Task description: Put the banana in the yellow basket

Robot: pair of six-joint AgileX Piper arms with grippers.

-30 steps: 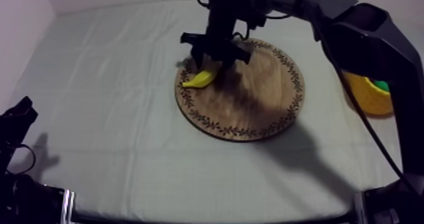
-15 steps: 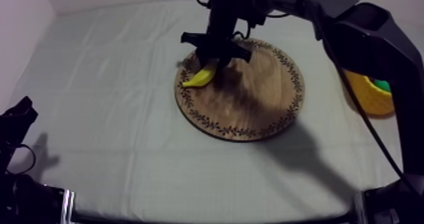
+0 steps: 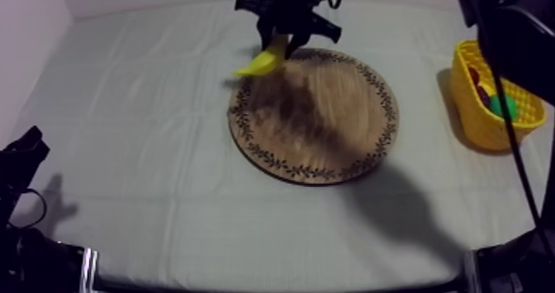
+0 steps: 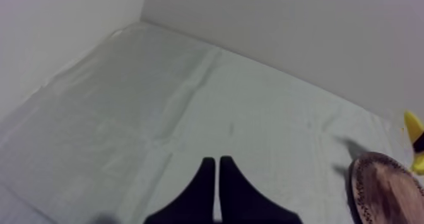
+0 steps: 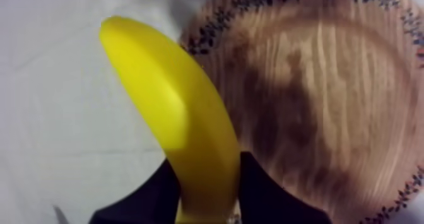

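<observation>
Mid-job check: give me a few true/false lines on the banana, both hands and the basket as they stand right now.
1. The right hand is shut on the banana. True.
2. The banana lies flat on the wooden board. False: it is held up off the board, near its rim.
3. The left hand is open. False: its fingers lie together, shut on nothing.
4. The yellow basket has things in it. True: something red and something green lie inside.
5. The basket stands at the left side of the table. False: it stands at the right side.
</observation>
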